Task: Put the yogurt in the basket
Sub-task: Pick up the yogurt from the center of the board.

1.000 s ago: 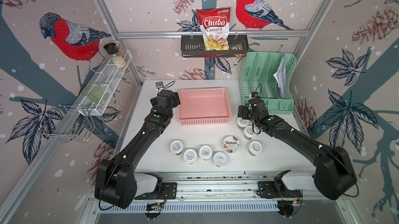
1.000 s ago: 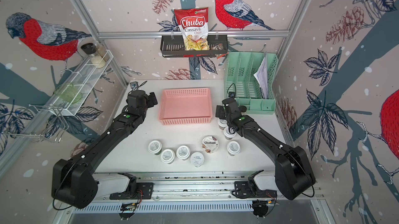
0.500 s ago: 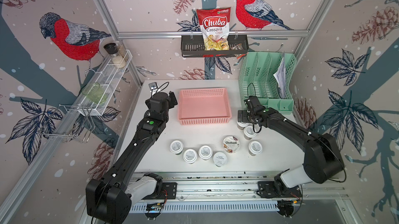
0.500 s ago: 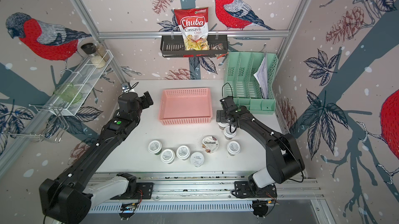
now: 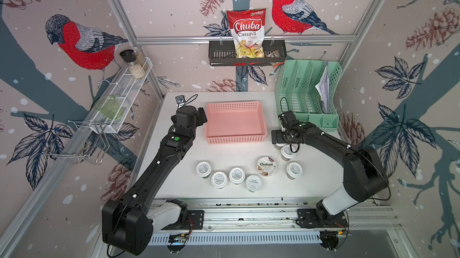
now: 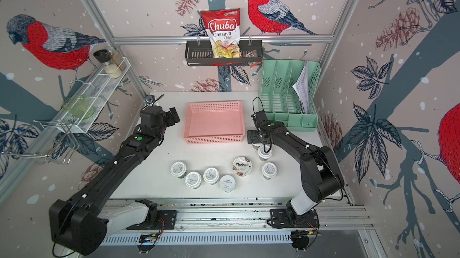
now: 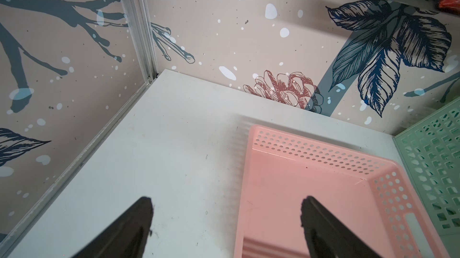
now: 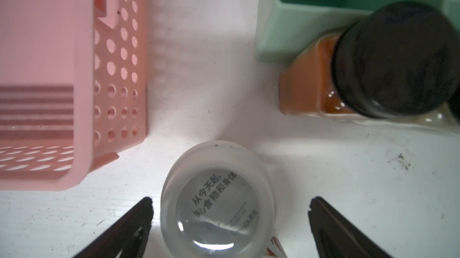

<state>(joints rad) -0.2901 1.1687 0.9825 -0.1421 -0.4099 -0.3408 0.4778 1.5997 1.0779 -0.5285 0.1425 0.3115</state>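
The right jaws, released, are straddling a small white-lidded yogurt cup [image 8: 217, 209] on the bench [image 8: 199, 70] between a pink perforated plastic basket [image 8: 49, 70] and a black-capped brown spice jar [image 8: 388, 60]; the left jaws are gaping empty.

White table [image 5: 224, 154], flat top, is carrying the following.
- Pink basket [image 5: 236, 122]: is sitting mid-table and serving as the landmark.
- Mint-green file organiser [image 5: 295, 87]: is standing to the basket's right, reaching further back than it.
- Four small yogurt cups [image 5: 236, 175]: are standing in a loose row on the robot side of the basket, well apart from it.
- Chobani cup [image 5: 266, 166]: is standing beyond the basket's near right corner.
- Three more small cups [image 5: 294, 169]: are clustering right of that corner, with the closest cup [image 8: 217, 207] near it.
- Black-capped spice jar [image 8: 395, 60]: is standing right of the basket, touching the organiser.
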